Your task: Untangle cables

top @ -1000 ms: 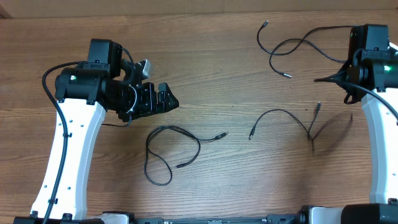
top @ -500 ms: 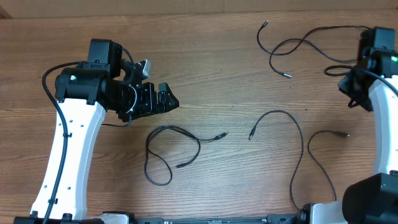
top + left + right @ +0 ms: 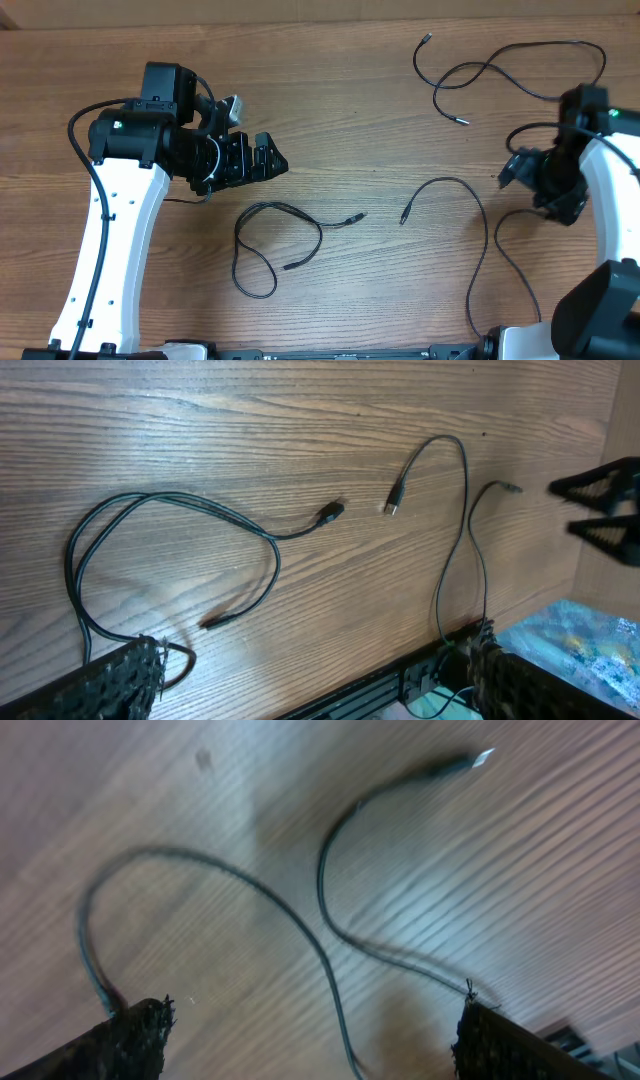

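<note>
- Overhead: a brown wood-grain table (image 3: 350, 100) carries thin black cables (image 3: 320, 235) with small metal-tipped plugs. All of them lie loose on the wood.
- Overhead: the looped cable (image 3: 275, 205) lies toward the near edge, left of the table's middle. It crosses itself once, and one plug points toward the right edge, the other toward the left.
- Overhead: the arched cable (image 3: 445, 179) has one plug near the table's middle, rises in an arch and runs down to the near edge.
- Overhead: the strand just beside the arch is the other end of the same cable. Its upper end is hidden under the right arm.
- Overhead: the crossed cables (image 3: 485, 66) lie at the far right corner, one strand passing over another. Two plug ends show there.
- Overhead: the black left gripper (image 3: 262, 163) is over the left half, on the far side of the looped cable and pointing right.
- Overhead: the black right gripper (image 3: 512, 172) is near the right edge, between the crossed cables and the arched cable.
- Left wrist: the left gripper's textured fingers (image 3: 125, 675) stand at the two lower corners, spread wide with nothing between them. The looped cable (image 3: 170, 500) lies on the wood below. Farther off, the right gripper (image 3: 592, 510) shows two pointed fingers parted and empty.
- Right wrist: the view is blurred. The right gripper's fingers (image 3: 130, 1040) stand wide apart and hold nothing. Black cable strands curve over the wood beneath, one ending in a metal tip (image 3: 480, 758).
</note>
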Controlling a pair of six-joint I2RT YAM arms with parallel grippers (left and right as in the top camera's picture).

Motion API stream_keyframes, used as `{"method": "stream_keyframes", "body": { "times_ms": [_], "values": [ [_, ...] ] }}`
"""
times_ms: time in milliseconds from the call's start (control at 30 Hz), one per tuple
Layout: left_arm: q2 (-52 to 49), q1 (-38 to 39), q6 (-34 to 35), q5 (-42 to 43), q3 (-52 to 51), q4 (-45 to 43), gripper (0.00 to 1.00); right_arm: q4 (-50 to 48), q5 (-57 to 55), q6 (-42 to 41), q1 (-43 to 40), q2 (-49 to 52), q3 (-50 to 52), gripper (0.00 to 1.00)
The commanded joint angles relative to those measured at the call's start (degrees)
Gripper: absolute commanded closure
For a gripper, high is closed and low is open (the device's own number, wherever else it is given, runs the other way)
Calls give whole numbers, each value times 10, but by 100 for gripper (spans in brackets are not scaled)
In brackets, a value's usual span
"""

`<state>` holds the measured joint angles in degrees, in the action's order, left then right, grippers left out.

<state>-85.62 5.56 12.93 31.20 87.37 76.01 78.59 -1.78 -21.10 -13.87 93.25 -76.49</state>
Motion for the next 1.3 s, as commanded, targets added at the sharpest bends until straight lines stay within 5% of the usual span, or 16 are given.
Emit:
{"method": "stream_keyframes", "body": {
  "times_ms": [0,67,233,833,1000,1267],
  "values": [
    [-2,2,-5,-3,0,-6,0,-32,26,4,14,2,62,14],
    [-2,2,-5,-3,0,-10,0,-69,38,3,25,2,104,28],
    [-2,2,-5,-3,0,-10,0,-128,45,-7,46,2,141,34],
    [-2,2,-5,-3,0,-11,0,-278,-12,-9,50,4,248,23],
    [-2,2,-5,-3,0,-12,0,-291,-11,-9,49,4,264,37],
    [-2,2,-5,-3,0,-15,0,-315,-3,-10,49,4,303,35]
  ]
}}
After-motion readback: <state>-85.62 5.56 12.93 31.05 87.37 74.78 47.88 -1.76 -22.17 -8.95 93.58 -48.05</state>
